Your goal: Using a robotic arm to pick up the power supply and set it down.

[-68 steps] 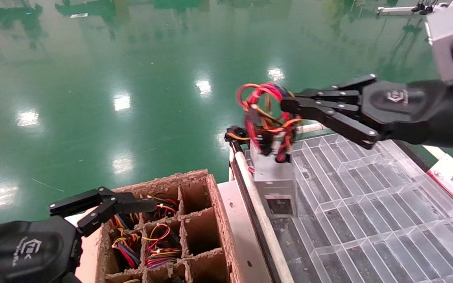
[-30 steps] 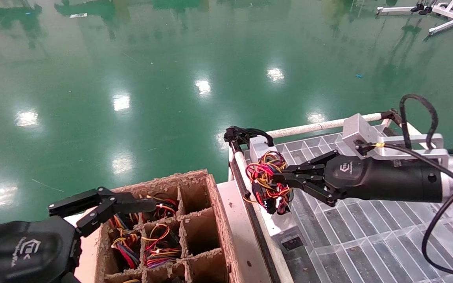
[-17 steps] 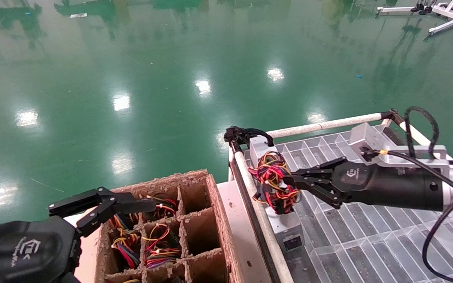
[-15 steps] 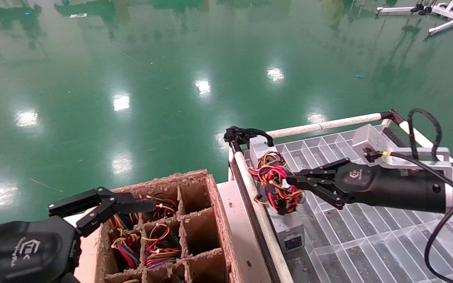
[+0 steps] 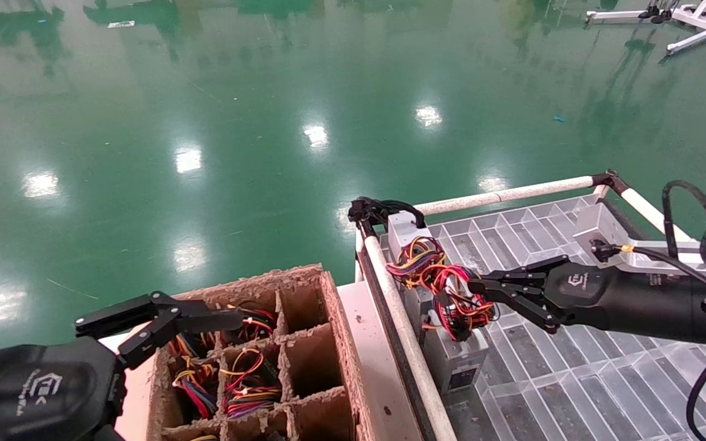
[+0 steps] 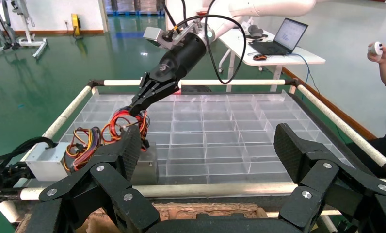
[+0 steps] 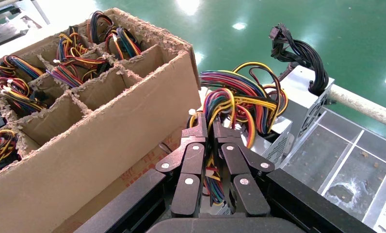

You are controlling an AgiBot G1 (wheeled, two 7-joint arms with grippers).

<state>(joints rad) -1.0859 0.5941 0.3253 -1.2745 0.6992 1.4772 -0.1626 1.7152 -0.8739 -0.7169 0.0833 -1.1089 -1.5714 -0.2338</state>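
Right claw (image 5: 474, 288) pinched on power supply (image 5: 456, 357) wires, box apparently resting at clear tray (image 5: 573, 367) left edge. Left claw (image 5: 206, 321) open, parked over cardboard box (image 5: 341, 343).

- Right gripper (image 5: 474, 288) reaches in from the right on a nearly level black arm, its fingers (image 7: 197, 145) pinched close together.
- Left gripper (image 5: 163, 321) sits low at the left, fingers (image 6: 128, 150) spread wide apart.
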